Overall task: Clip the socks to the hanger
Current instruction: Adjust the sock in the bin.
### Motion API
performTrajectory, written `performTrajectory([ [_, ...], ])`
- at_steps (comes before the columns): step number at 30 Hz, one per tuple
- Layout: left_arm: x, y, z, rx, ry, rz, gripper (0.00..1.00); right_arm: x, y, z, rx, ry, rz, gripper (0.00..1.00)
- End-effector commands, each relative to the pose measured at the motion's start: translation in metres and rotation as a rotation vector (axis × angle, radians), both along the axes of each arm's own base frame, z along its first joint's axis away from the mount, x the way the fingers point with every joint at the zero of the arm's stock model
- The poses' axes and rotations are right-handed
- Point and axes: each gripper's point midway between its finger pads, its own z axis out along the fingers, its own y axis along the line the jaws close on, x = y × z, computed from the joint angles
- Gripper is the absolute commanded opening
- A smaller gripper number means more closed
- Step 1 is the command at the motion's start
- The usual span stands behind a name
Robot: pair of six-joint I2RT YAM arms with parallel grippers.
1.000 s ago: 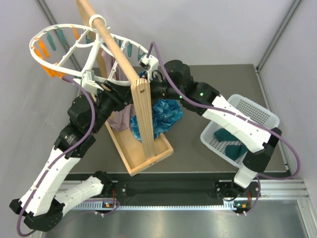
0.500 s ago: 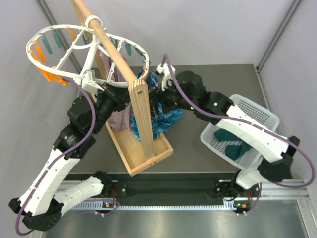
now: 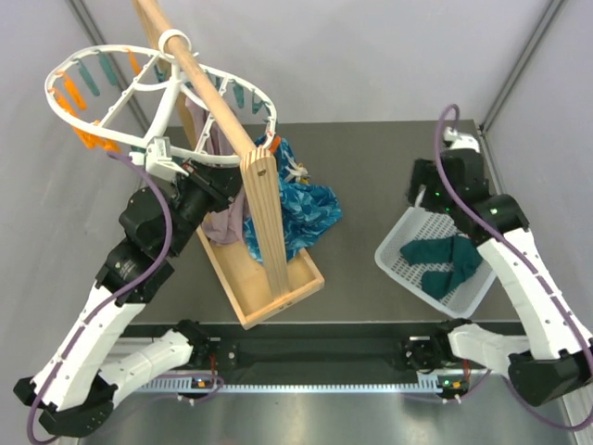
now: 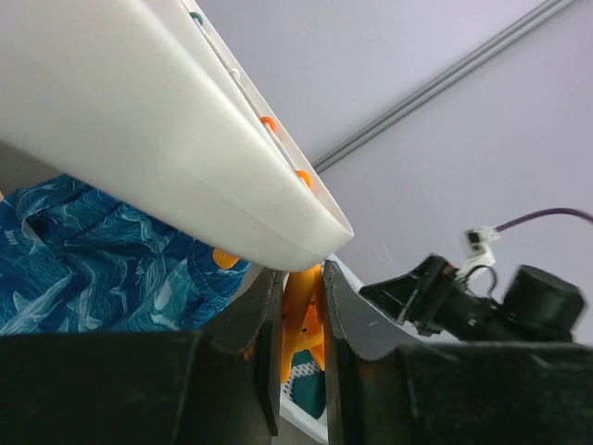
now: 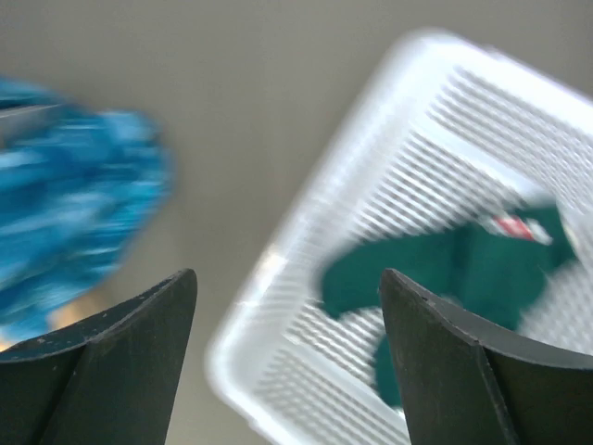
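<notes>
The white oval hanger (image 3: 111,93) hangs by its hook from the wooden pole (image 3: 199,69); its rim (image 4: 139,139) fills the top of the left wrist view. My left gripper (image 4: 298,278) sits just under that near rim, shut on an orange peg (image 4: 304,301); from above it shows at the ring's near edge (image 3: 211,176). Two dark teal socks (image 3: 443,258) lie in the white basket (image 3: 482,209). My right gripper (image 5: 287,273) hovers open and empty over the basket's far-left side, with the blurred socks (image 5: 463,269) to its right.
A wooden stand with an upright post (image 3: 264,213) and a base tray (image 3: 269,287) carries the pole. A bright blue mottled cloth (image 3: 310,209) and a mauve-grey cloth (image 3: 222,222) hang beside the post. Grey walls close in at the back.
My right arm has swung from the hanger's right end over to the basket, and its jaws have opened. The left gripper has closed on the orange peg. The hanger shifted slightly left.
</notes>
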Motion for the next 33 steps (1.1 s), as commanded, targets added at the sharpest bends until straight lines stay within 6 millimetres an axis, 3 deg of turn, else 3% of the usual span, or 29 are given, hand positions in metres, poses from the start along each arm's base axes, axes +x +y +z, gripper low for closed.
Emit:
performTrajectory([
  [1, -0.002, 0.001, 0.004, -0.012, -0.024, 0.000, 0.00, -0.010, -0.068, -0.054, -0.037, 0.168, -0.216, 0.80],
  [5, -0.005, 0.002, 0.001, -0.020, -0.018, -0.005, 0.00, 0.003, -0.083, -0.107, 0.043, 0.274, -0.334, 0.82],
  [11, -0.011, 0.004, -0.003, -0.033, -0.011, -0.010, 0.00, 0.021, -0.092, -0.154, 0.105, 0.326, -0.515, 0.77],
  [16, -0.015, 0.011, 0.002, -0.030, -0.023, 0.007, 0.00, 0.014, -0.096, -0.199, 0.157, 0.386, -0.681, 0.72],
  [20, -0.014, 0.010, 0.002, -0.025, -0.020, 0.004, 0.00, 0.014, -0.095, -0.224, 0.178, 0.417, -0.734, 0.70],
  [30, -0.011, 0.012, -0.003, -0.013, -0.013, 0.023, 0.00, 0.015, -0.105, -0.244, 0.135, 0.441, -0.799, 0.55],
  [33, -0.011, 0.012, -0.001, -0.012, -0.018, 0.021, 0.00, 0.017, -0.103, -0.248, 0.140, 0.467, -0.784, 0.38],
])
